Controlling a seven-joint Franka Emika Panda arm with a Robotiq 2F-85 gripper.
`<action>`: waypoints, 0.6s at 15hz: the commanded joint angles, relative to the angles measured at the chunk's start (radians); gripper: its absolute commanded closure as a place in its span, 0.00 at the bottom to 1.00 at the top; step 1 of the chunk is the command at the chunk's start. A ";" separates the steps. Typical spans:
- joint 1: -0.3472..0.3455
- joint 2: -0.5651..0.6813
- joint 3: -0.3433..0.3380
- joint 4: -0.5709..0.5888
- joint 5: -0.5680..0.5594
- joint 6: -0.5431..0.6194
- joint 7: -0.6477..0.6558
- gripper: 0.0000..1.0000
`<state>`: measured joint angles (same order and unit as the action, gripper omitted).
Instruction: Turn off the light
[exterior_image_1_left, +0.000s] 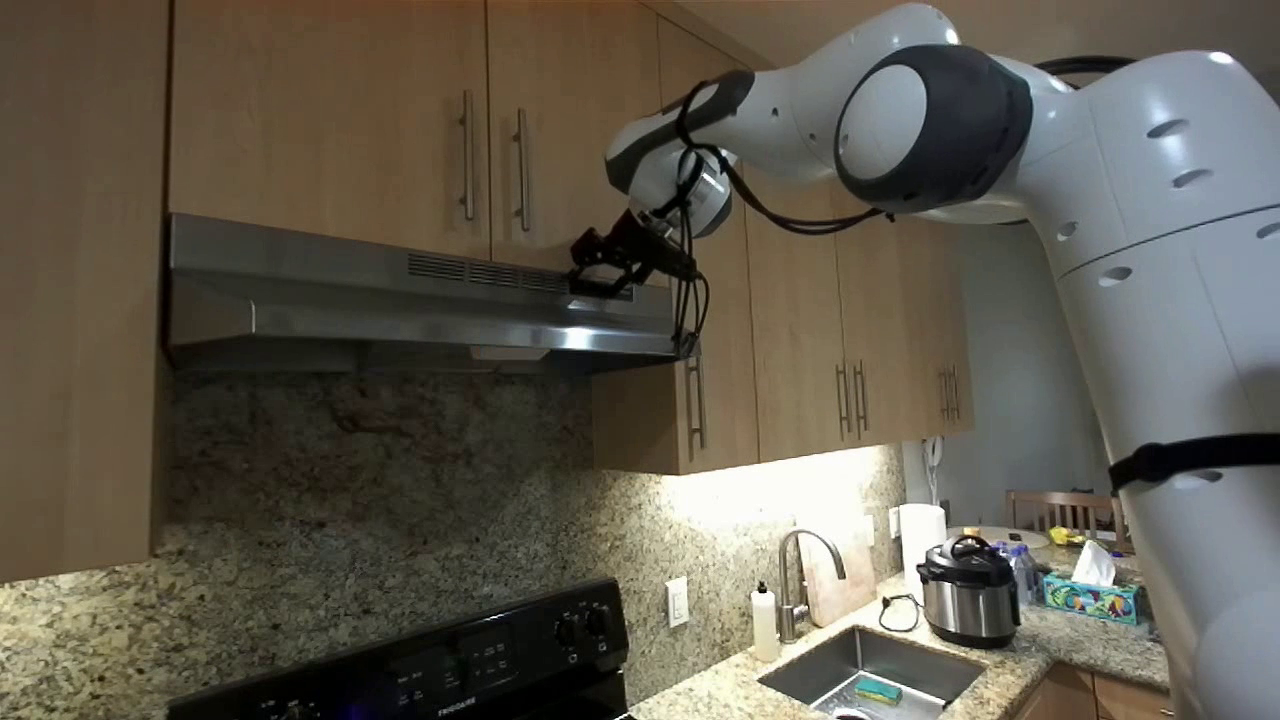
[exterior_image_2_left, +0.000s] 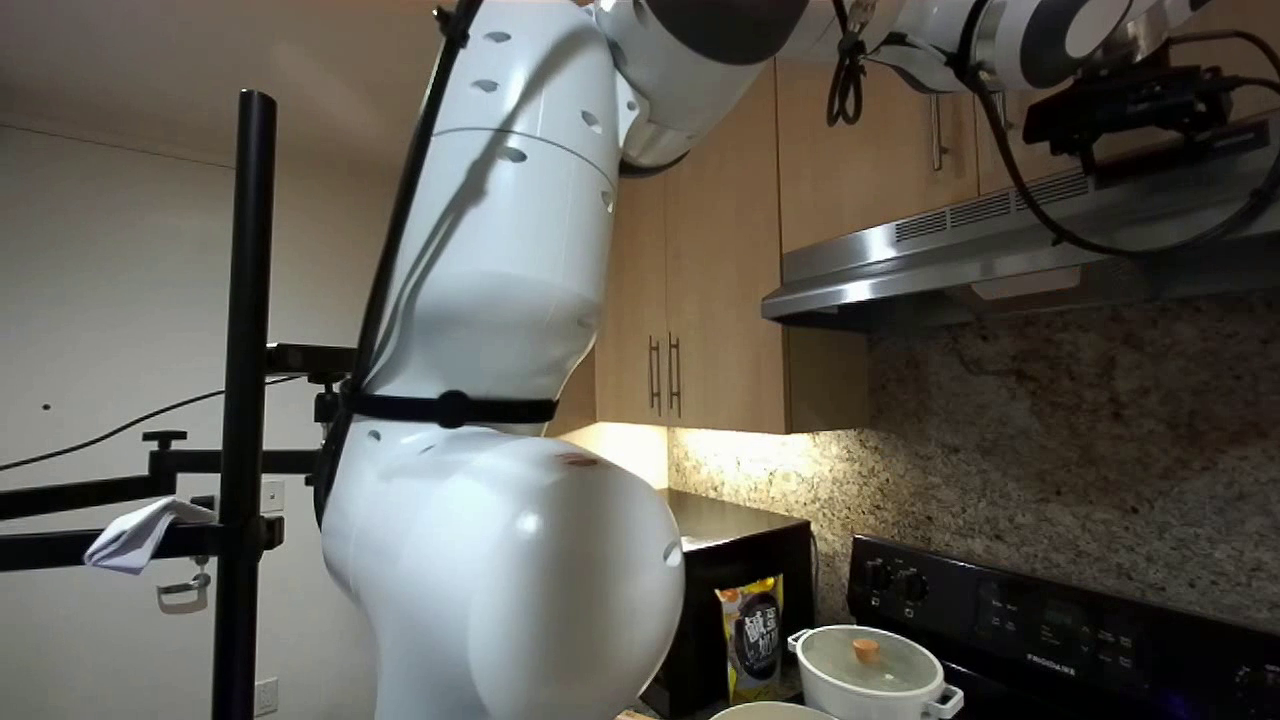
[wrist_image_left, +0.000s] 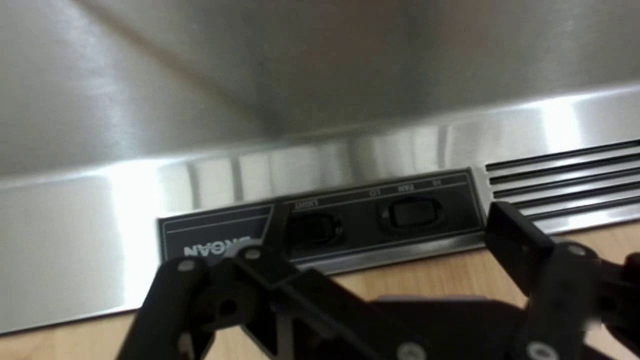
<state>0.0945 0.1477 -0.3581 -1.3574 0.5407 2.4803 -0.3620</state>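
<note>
in wrist view, the gripper (wrist_image_left: 392, 220) stands released, w/ fingers (wrist_image_left: 517, 237) spread well apart. the light switch (wrist_image_left: 314, 230) sits on the black panel (wrist_image_left: 361, 220) of the hood (wrist_image_left: 350, 75), seen btwn both fingertips, just beside the pic-left one; whether this tip touches it, one can't tell.

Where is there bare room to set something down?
Bare granite lies between the stove and sink; another patch in front of the tissue box, beside the pressure cooker. Crowded: behind the cooker, with paper towels and bottles, and at the switch panel, which the fingers partly hide.
</note>
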 joint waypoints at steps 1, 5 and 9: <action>-0.006 0.046 -0.019 0.065 -0.025 0.019 0.040 0.00; -0.001 0.049 -0.029 0.068 -0.023 0.013 0.048 0.00; 0.014 -0.003 -0.025 0.001 -0.030 0.014 0.043 0.00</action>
<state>0.0954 0.1696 -0.3781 -1.3237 0.5407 2.4796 -0.3470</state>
